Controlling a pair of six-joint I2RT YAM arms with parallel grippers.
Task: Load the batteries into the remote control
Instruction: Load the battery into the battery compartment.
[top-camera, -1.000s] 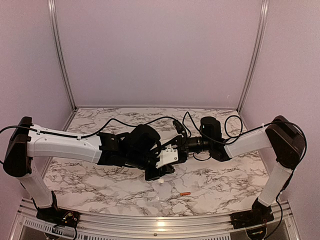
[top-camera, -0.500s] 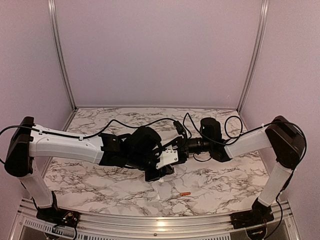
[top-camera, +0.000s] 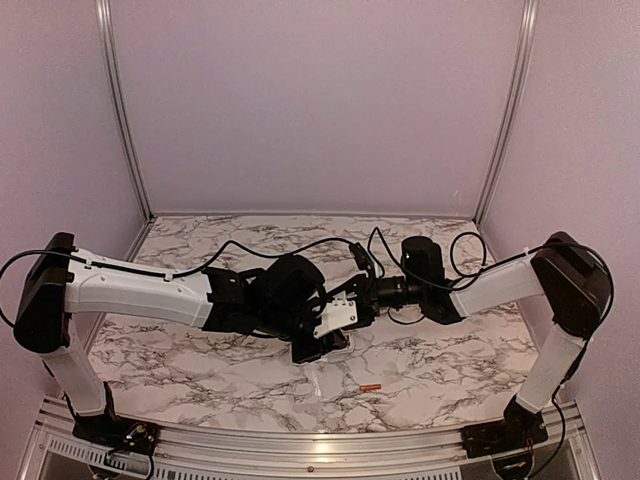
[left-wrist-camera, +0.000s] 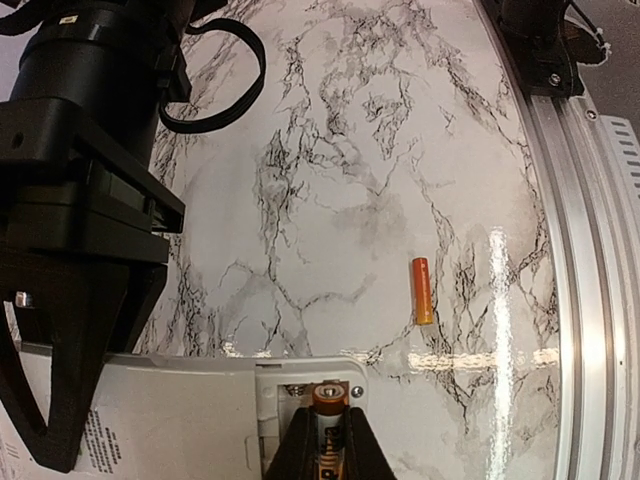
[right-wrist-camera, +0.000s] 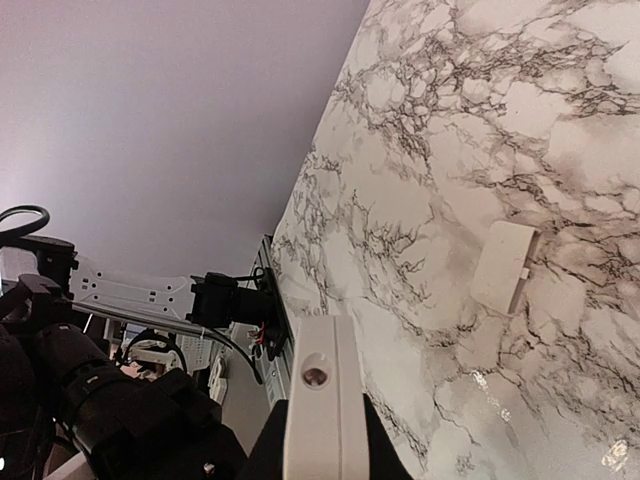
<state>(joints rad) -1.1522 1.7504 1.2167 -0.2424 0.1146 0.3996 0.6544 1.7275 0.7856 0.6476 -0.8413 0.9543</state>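
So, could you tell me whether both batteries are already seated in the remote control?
No, the orange battery lies loose on the marble table, apart from the remote control.

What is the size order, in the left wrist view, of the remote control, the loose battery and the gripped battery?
1. remote control
2 and 3. loose battery and gripped battery, only its end visible at the left gripper: which ranks higher is unsure.

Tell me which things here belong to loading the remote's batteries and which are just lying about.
Job: remote control; gold battery in left gripper at its compartment; loose orange battery; right gripper holding the remote; white plate, likely the battery cover.
Lying about: black cables.
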